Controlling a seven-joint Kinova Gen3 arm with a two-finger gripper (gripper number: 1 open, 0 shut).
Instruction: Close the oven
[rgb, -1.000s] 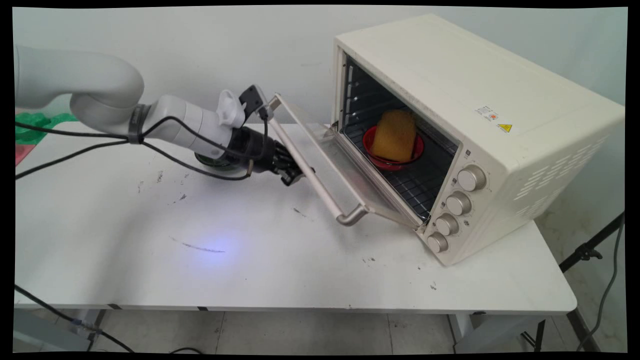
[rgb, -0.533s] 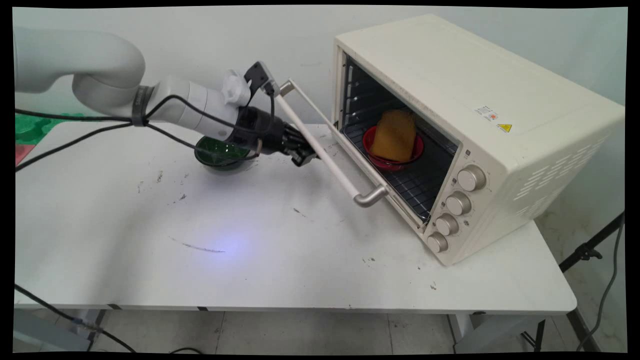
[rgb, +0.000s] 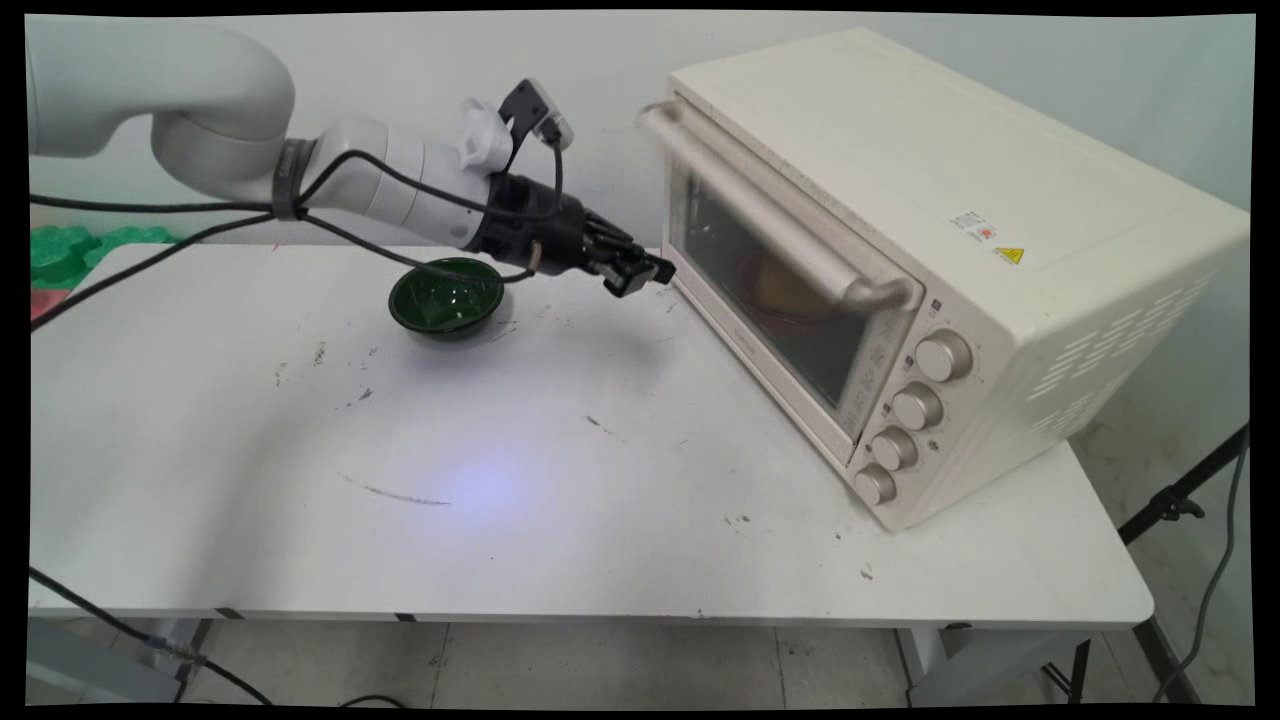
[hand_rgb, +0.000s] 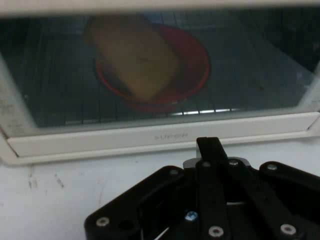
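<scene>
The tool (rgb: 640, 274), fingers pressed together and gripping nothing, hovers just before the oven's (rgb: 940, 250) closed glass door (hand_rgb: 150, 75); green bowl (rgb: 446, 298) behind it.

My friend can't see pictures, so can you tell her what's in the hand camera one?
Seen along the black gripper, whose fingers are shut together, a cream toaster oven sits close ahead with its glass door closed. Through the glass, a red bowl holds a tan slice of bread on the oven rack.
</scene>
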